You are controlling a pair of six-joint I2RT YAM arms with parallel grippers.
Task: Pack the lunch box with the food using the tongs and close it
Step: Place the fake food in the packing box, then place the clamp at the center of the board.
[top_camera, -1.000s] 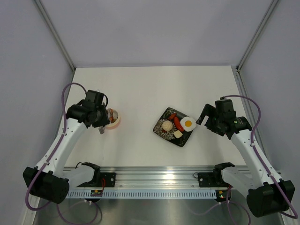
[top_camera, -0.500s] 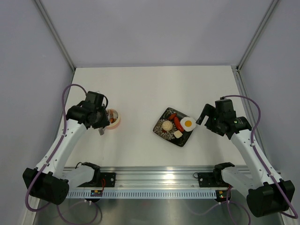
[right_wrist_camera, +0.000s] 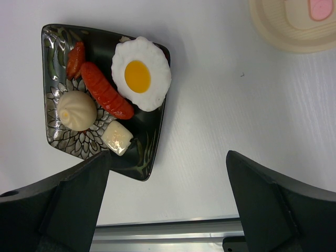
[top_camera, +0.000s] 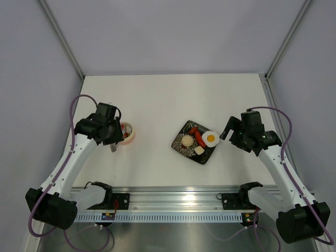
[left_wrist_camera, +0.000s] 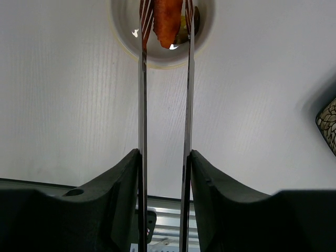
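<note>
1. Lunch box (left_wrist_camera: 157, 59): a round cream tub standing open on the counter (top_camera: 157, 100), to the left of the plate (right_wrist_camera: 140, 155) and well apart from it. Some food already lies inside.
2. Tongs (left_wrist_camera: 142, 131): two slim metal arms that run forward from the left fingers (left_wrist_camera: 126, 173), with their tips over the tub's mouth on the side away from the plate.
3. Left fingers: partly open, one pad against the outside of each tong arm. They hold the tongs and nothing else.
4. Orange food piece (left_wrist_camera: 167, 21): sits between the tong tips, inside the tub's rim. Whether it is pinched or loose cannot be told.
5. Right fingers (right_wrist_camera: 79, 189): spread wide and empty, hanging above the plate's right edge.
6. On the plate: fried egg (right_wrist_camera: 140, 73), sausage (right_wrist_camera: 105, 90), bun (right_wrist_camera: 76, 110), pale cube (right_wrist_camera: 117, 137) and a small red piece (right_wrist_camera: 76, 59).
7. Lid (right_wrist_camera: 283, 31): flat on the counter, beyond the egg side of the plate and apart from it.
8. Step in hand, as judged: dropping the piece into the tub.
   - Keep the tips low and inside the rim.
   - Ease the squeeze only until the arms spring apart, without letting the tongs slip.
   - Lift straight up before heading toward the plate, so the tub is not nudged.
</note>
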